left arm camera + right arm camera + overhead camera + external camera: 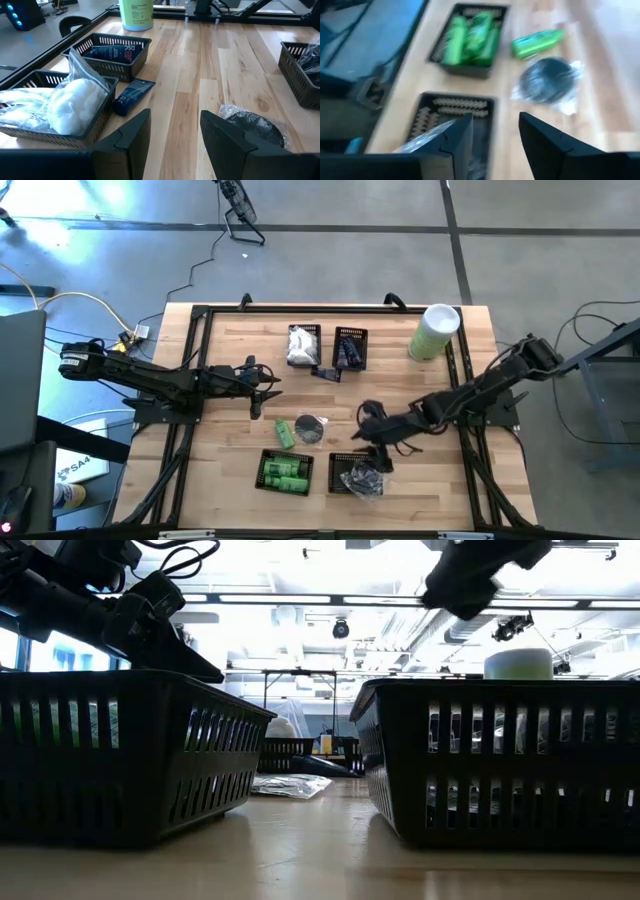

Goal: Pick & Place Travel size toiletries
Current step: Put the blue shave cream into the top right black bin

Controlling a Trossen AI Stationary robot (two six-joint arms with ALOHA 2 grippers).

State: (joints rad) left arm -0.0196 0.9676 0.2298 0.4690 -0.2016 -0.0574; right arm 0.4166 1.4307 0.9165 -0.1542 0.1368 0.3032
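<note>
Bright green bottles fill the near-left black basket (285, 472). One more green bottle (285, 432) and a clear-wrapped grey disc (311, 428) lie loose on the table. Clear-wrapped dark bits lie in the near-right basket (360, 477). White packets (70, 105) fill a far basket. Dark blue tubes (112, 51) lie in the basket beside it, and one blue tube (132, 95) lies flat on the wood. My right gripper (492, 135) hovers open and empty above the near-right basket. My left gripper (175, 135) waits open and empty at mid-left, above the table.
A tall pale-green cylinder with a white lid (434, 332) stands at the far right corner. A black frame rail (200, 380) runs along the table's edges. Bare wood lies between the far and near baskets, around the loose disc and bottle.
</note>
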